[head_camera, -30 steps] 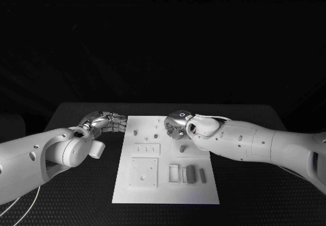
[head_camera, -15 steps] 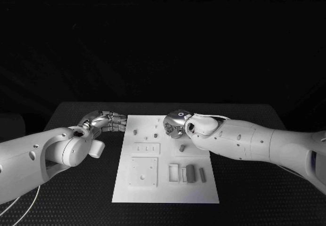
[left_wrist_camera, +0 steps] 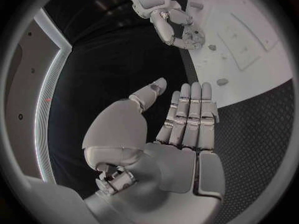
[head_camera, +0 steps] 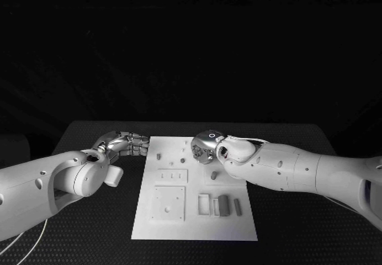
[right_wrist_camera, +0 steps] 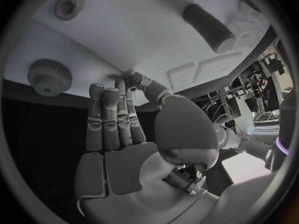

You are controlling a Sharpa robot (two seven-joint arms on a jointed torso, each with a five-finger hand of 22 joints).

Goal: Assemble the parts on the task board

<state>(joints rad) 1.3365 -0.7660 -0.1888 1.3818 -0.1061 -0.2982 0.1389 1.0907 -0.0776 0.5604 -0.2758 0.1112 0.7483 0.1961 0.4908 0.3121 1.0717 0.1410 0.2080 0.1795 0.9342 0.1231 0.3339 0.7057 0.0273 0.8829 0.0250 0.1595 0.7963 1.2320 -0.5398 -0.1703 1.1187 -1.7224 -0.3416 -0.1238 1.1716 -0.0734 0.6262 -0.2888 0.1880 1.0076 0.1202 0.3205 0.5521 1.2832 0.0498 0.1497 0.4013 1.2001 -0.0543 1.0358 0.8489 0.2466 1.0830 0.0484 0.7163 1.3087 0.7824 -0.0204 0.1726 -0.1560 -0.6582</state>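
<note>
The white task board lies in the middle of the table. Small pegs stand on its far half and short bars lie near its right edge. My right hand is low over the board's far middle. In the right wrist view its thumb and a fingertip pinch a small dark part at the board surface, beside a round knurled part and a dark cylinder. My left hand rests by the board's left edge, fingers straight and holding nothing.
A raised square plate sits on the near left of the board, with a slotted block behind it. Black table surrounds the board. My right forearm reaches across the board's right side.
My right arm has shifted slightly, with the hand staying low over the board's far middle. The left hand has not moved.
</note>
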